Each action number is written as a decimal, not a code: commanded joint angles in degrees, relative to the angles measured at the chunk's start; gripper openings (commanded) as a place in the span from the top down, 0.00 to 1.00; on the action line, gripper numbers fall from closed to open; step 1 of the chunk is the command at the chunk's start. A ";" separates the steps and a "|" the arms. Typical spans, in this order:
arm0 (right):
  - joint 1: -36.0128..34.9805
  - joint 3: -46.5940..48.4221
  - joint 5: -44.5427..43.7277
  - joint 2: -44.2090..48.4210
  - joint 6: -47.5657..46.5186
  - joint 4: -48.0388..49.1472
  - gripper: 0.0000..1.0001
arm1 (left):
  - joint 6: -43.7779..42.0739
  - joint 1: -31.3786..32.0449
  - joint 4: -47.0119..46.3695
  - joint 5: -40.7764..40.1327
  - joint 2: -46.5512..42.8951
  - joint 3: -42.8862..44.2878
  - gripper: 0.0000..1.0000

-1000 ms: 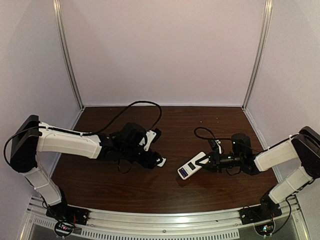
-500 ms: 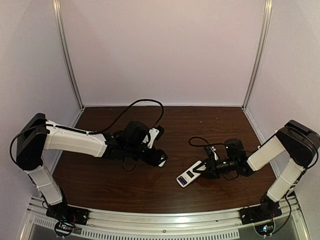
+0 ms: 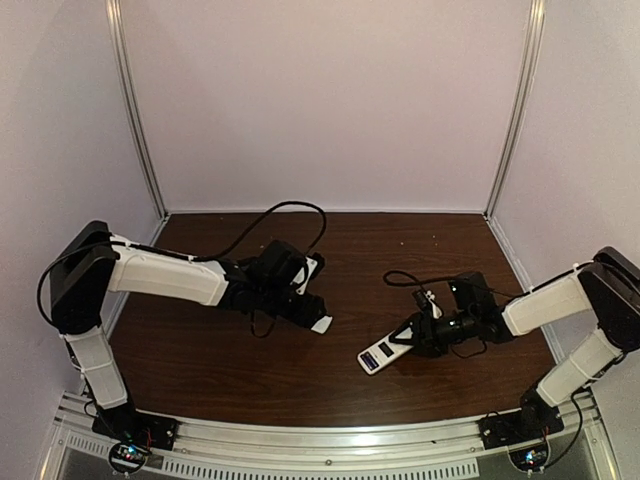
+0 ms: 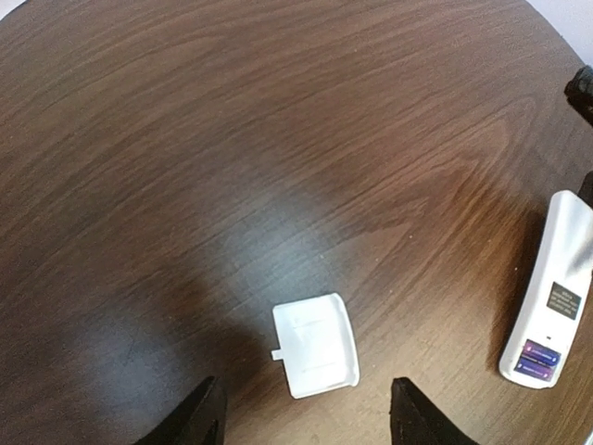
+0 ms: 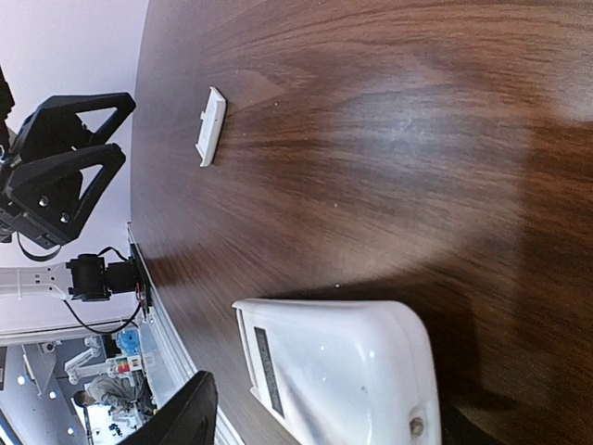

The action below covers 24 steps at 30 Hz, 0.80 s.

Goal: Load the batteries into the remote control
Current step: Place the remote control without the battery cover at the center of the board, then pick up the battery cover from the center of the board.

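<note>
The white remote control (image 3: 384,352) lies back up on the table, also in the left wrist view (image 4: 556,292) and the right wrist view (image 5: 343,375). Two purple batteries (image 4: 539,357) sit side by side in the recess at its near end. My right gripper (image 3: 411,335) (image 5: 324,428) is open, its fingers standing apart on either side of the remote's far end. A small white cover piece (image 4: 315,345) (image 5: 211,125) lies flat on the wood. My left gripper (image 3: 313,318) (image 4: 310,428) hovers open just above it, with nothing between the fingers.
Dark wooden table (image 3: 300,385) with pale walls on three sides and a metal rail (image 3: 330,440) along the near edge. Black cables loop from both wrists over the table's middle.
The right gripper has lowered the remote onto the table and opened, letting it go. The left arm has shifted slightly, staying over the cover.
</note>
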<state>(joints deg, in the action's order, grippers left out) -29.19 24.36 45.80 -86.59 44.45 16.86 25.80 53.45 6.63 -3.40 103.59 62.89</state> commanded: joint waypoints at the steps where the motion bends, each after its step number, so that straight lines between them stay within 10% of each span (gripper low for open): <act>1: 1.32 -0.04 -7.37 2.60 -4.96 -13.84 0.27 | -1.55 -0.09 2.24 1.12 2.55 2.82 0.40; 11: 2.29 1.65 -15.61 6.42 -10.86 -25.64 0.01 | -4.44 1.82 5.09 1.57 7.86 8.91 0.49; 24: 4.22 4.53 -17.02 14.40 -15.43 -31.87 0.00 | -4.43 2.00 7.05 3.29 12.13 11.77 0.64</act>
<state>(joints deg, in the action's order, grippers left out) -25.50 27.62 32.27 -74.02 31.55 -8.01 22.17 55.35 12.56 -1.15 113.65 72.77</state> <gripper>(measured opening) 0.995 0.388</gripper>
